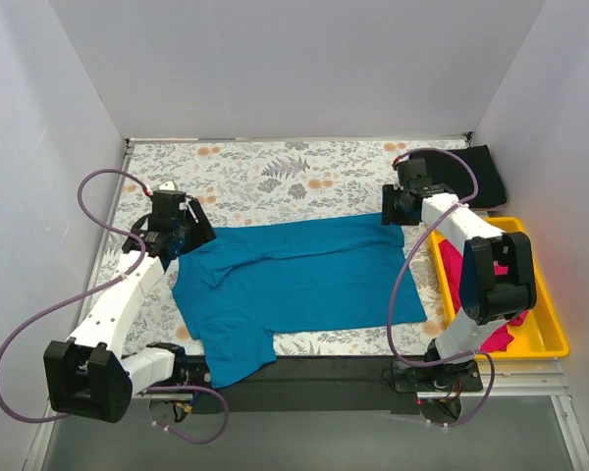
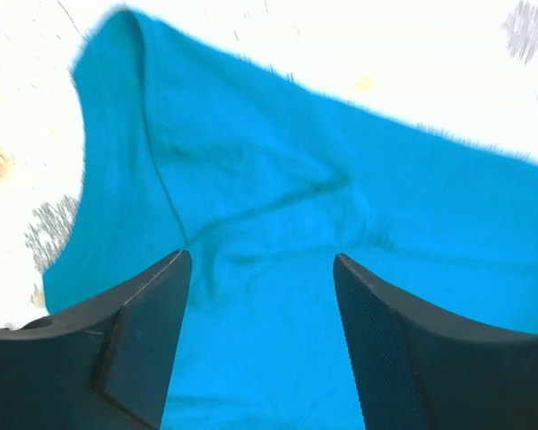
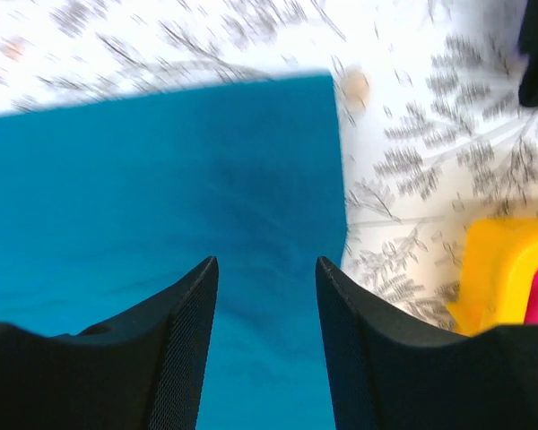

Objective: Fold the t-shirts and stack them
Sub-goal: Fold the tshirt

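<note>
The teal-blue t-shirt (image 1: 304, 280) lies spread across the middle of the floral surface (image 1: 275, 172). Its near left part hangs over the dark front edge, and its left side is rumpled into folds.

The left end effector (image 2: 262, 264) is over the shirt's far left corner with its jaws apart and nothing between them. The right end effector (image 3: 267, 264) is over the far right corner, also open and empty. Both wrist views are blurred, but the fingertips hang above the cloth and do not touch it.

The black t-shirt (image 1: 481, 175) lies at the far right corner of the surface, partly behind the right arm's cable. It is so dark that its folds are hard to make out.

The magenta-pink t-shirt (image 1: 452, 270) sits in the yellow tray (image 1: 545, 339) on the right. The right arm covers most of it, and only patches show on either side. It looks bunched rather than folded.
</note>
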